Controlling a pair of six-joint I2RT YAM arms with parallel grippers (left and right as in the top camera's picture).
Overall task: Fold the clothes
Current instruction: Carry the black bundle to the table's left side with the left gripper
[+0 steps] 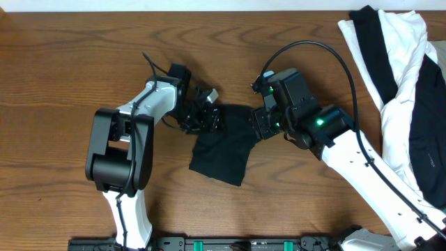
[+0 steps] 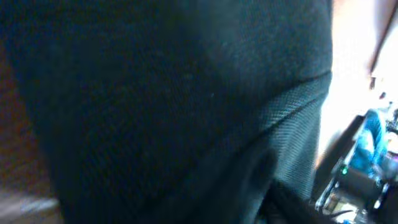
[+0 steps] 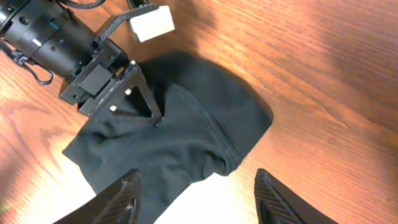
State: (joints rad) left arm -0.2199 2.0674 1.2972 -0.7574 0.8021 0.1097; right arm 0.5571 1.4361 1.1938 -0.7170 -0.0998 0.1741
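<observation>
We see the soft black fabric garment (image 1: 223, 146) lying crumpled at the middle of the brown wooden table (image 1: 70, 56), between both arms. The left gripper (image 1: 211, 108) has its jaws apart, one finger resting on the cloth's upper left edge, the other one also at the cloth. The right gripper (image 3: 198, 180) stands spread over the upper right corner, not clamped. A heap of white and black garments (image 1: 397, 63) lies far right
</observation>
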